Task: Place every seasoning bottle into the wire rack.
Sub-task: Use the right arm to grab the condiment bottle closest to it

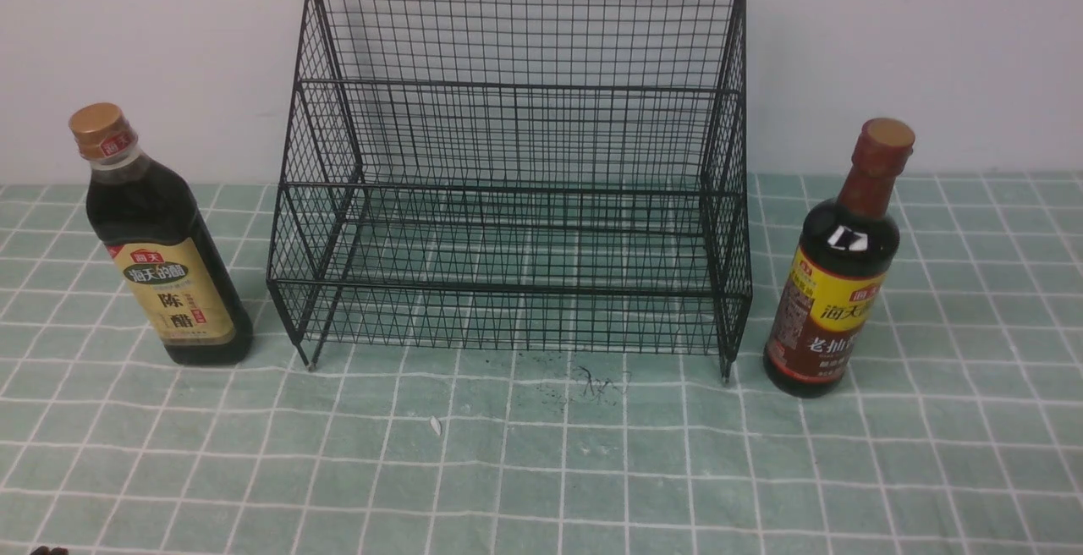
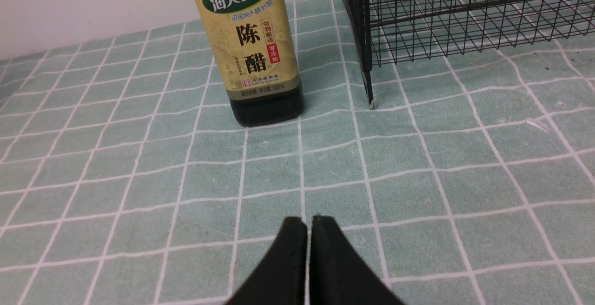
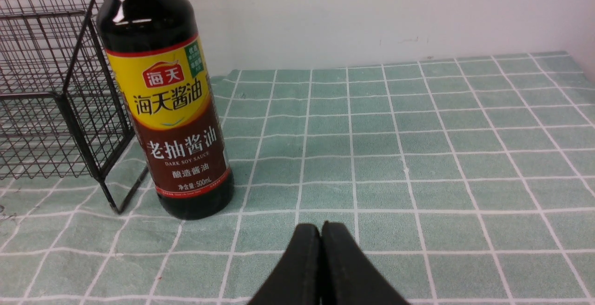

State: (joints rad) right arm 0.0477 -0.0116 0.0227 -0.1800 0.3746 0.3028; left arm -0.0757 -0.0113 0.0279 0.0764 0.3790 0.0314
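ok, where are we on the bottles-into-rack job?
Done: nothing. The wire rack holds no bottle on either tier.
In hand: nothing. The left gripper and right gripper are both shut and empty, short of the bottles.
Left: both bottles. The gold-capped bottle stands upright on the checked cloth to the rack's left, the red-brown-capped bottle to its right.

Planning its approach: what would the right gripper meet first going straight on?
Likely nothing: the right gripper faces green checked tablecloth up to the white wall; the yellow-labelled dark sauce bottle stands aside.
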